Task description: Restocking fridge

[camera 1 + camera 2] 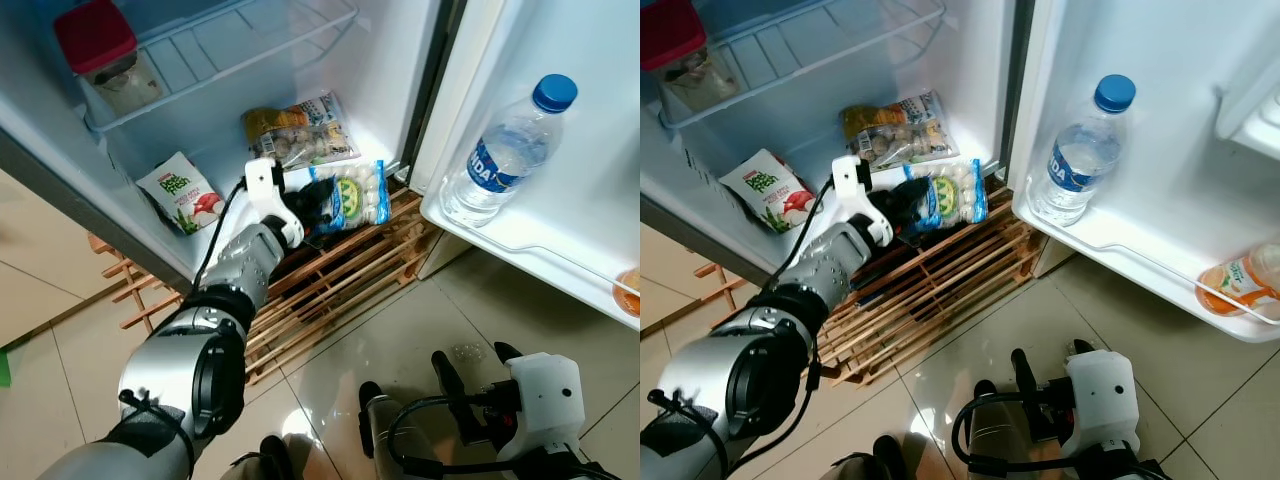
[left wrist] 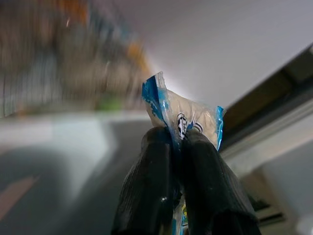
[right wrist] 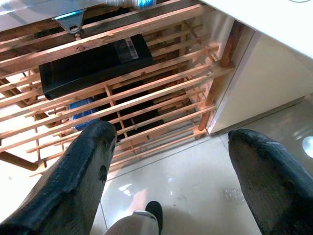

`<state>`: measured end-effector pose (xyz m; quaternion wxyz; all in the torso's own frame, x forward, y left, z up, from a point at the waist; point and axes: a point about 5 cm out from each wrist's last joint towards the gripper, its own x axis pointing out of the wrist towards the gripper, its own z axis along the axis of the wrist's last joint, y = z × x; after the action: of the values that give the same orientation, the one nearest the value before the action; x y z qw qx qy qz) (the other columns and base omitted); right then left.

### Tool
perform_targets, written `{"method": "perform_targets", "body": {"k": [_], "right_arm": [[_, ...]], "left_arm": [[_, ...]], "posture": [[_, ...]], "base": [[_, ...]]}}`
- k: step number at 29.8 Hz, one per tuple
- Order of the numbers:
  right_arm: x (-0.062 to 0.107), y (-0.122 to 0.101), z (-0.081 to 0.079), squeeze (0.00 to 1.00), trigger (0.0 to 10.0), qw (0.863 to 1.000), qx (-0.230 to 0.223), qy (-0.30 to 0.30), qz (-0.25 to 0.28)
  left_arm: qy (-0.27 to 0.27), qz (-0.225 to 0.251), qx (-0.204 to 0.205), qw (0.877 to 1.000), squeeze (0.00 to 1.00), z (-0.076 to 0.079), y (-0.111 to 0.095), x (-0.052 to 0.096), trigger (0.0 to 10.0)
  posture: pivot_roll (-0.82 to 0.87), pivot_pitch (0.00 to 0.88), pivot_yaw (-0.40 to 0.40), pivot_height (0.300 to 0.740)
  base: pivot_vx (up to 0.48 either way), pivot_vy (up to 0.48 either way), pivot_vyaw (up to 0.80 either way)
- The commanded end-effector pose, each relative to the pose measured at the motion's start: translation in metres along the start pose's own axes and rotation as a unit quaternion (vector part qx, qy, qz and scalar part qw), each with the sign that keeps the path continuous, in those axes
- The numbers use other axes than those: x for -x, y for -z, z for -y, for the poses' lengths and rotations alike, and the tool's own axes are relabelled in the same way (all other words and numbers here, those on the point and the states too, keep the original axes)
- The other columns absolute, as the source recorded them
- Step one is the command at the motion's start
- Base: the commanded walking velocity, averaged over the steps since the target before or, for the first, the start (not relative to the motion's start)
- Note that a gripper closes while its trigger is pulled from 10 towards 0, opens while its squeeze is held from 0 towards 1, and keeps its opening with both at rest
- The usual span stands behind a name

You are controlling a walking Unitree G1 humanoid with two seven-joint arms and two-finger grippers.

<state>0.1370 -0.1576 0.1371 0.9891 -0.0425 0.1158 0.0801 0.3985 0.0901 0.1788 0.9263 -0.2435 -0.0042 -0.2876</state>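
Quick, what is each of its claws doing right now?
Left gripper: closed on the blue-and-white food bag at the fridge's bottom.
Right gripper: open, empty, low above the floor.

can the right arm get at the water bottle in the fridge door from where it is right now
Probably yes. The right gripper hangs low over the floor with its jaws open and nothing in them, and the water bottle stands upright on the open door shelf above it, with nothing between them. It would have to lift well up.
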Motion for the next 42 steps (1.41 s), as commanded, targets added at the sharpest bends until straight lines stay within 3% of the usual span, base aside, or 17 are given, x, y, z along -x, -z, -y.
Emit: {"method": "perform_targets", "body": {"k": [1,6,13,19,20,25,26,27,29,30,31,32,35,42], "right_arm": [[0.001,0.007,-0.002,0.0,10.0,1.0,-0.008,-0.008,-0.016],[-0.004,0.007,0.001,0.0,10.0,1.0,-0.005,-0.014,-0.016],[-0.006,0.009,-0.002,0.0,10.0,0.999,-0.004,-0.027,-0.019],[-0.008,0.009,-0.004,0.0,10.0,0.999,-0.003,-0.035,-0.019],[-0.007,0.01,-0.004,0.0,10.0,0.999,-0.002,-0.037,-0.021],[-0.004,0.01,-0.005,0.0,10.0,0.999,0.0,-0.04,-0.025],[-0.004,0.01,-0.005,0.0,10.0,0.999,0.0,-0.041,-0.026],[-0.003,0.01,-0.005,0.0,10.0,0.999,0.0,-0.042,-0.027],[-0.002,0.01,-0.005,0.0,10.0,0.999,0.001,-0.042,-0.029],[-0.001,0.01,-0.005,0.0,10.0,0.999,0.002,-0.043,-0.03],[-0.001,0.01,-0.005,0.0,10.0,0.999,0.002,-0.043,-0.03],[-0.001,0.011,-0.005,0.0,10.0,0.999,0.003,-0.043,-0.031],[0.001,0.011,-0.004,0.0,10.0,0.999,0.004,-0.041,-0.033],[0.0,0.011,-0.004,0.0,10.0,0.998,0.004,-0.044,-0.034]], "left_arm": [[0.016,0.024,-0.013,0.999,0.0,0.001,-0.015,-0.002,0.0],[0.035,0.064,-0.049,0.996,0.0,0.0,-0.047,-0.002,0.0],[0.019,0.091,-0.082,0.992,0.0,-0.004,-0.07,-0.001,0.0],[-0.074,0.064,-0.125,0.987,0.0,-0.025,-0.06,0.009,0.0],[-0.115,0.039,-0.131,0.984,0.0,-0.033,-0.045,0.014,0.0],[-0.196,0.016,-0.136,0.971,0.0,-0.046,-0.026,0.024,0.0],[-0.213,0.01,-0.143,0.966,0.0,-0.048,-0.022,0.026,1.9],[-0.224,0.006,-0.148,0.963,0.0,-0.049,-0.02,0.027,10.0],[-0.25,0.004,-0.149,0.957,0.0,-0.051,-0.016,0.029,10.0],[-0.263,0.007,-0.149,0.953,0.22,-0.052,-0.016,0.03,10.0],[-0.273,0.012,-0.148,0.95,0.52,-0.053,-0.016,0.03,10.0],[-0.282,0.02,-0.15,0.947,0.97,-0.054,-0.019,0.03,10.0],[-0.286,0.055,-0.157,0.944,1.0,-0.049,-0.034,0.025,10.0],[-0.259,0.083,-0.178,0.946,1.0,-0.036,-0.046,0.015,10.0]], "posture": [[-0.52,0.297,0.085,0.736],[-0.51,0.289,0.068,0.736],[-0.49,0.289,0.058,0.736],[-0.49,0.297,0.052,0.736],[-0.5,0.306,0.049,0.736],[-0.51,0.315,0.045,0.736],[-0.51,0.318,0.043,0.736],[-0.51,0.318,0.043,0.736],[-0.52,0.324,0.039,0.736],[-0.52,0.324,0.039,0.736],[-0.52,0.325,0.039,0.736],[-0.52,0.325,0.039,0.736],[-0.52,0.328,0.037,0.736],[-0.51,0.323,0.034,0.736]], "base": [[0.0,0.0,0.0],[0.0,0.0,0.0],[0.0,0.0,0.0],[0.0,0.0,0.0],[0.0,0.0,0.0],[0.0,0.0,0.0],[0.0,0.0,0.0],[0.0,0.0,0.0],[0.0,0.0,0.0],[0.0,0.0,0.0],[0.0,0.0,0.0],[0.0,0.0,0.0],[0.0,0.0,0.0],[0.0,0.0,0.0]]}}
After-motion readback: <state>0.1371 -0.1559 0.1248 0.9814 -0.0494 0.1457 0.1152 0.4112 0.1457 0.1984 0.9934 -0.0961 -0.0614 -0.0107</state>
